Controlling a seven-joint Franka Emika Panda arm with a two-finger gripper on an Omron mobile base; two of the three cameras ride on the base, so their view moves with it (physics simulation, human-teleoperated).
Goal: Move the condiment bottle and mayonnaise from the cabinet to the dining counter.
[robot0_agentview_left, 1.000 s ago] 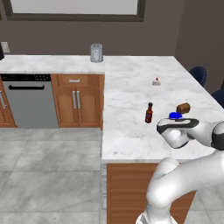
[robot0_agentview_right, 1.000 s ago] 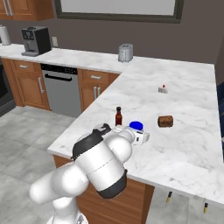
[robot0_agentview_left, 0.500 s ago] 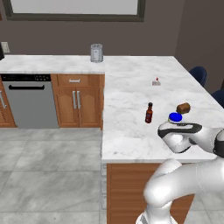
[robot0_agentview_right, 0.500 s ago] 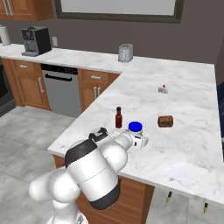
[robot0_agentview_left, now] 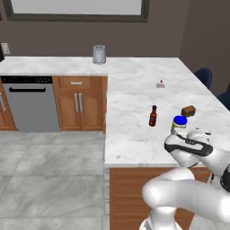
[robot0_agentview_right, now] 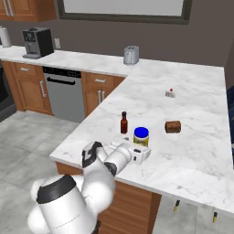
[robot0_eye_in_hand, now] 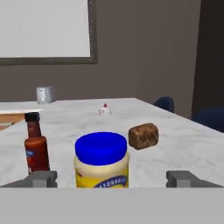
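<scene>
The mayonnaise jar stands upright on the white marble tabletop, blue lid on, near the edge closest to the robot. The condiment bottle stands upright just beside it, apart from it, black cap on; in the hand view it stands to the left of the jar and slightly farther back.

The tool sits low over the tabletop, level with the jar and pointing at it. Its two fingers stand wide apart, one on each side of the jar, with clear space between each fingertip and the jar's wall. Nothing is gripped. In the right base view the tool lies just in front of the jar, at the end of the white arm that reaches in from the tabletop's near edge.

Beyond the jar, a small brown block lies on the marble, apart from both jar and bottle. Farther back, a small white item with a red top stands alone near the middle of the tabletop. A grey metal toaster sits at the far edge, by the wall under the window.

Below the adjoining worktop there is a steel dishwasher beside wooden doors with bar handles. A coffee machine stands on that worktop at the far left of the right base view. Two blue chair backs show past the tabletop's far side
</scene>
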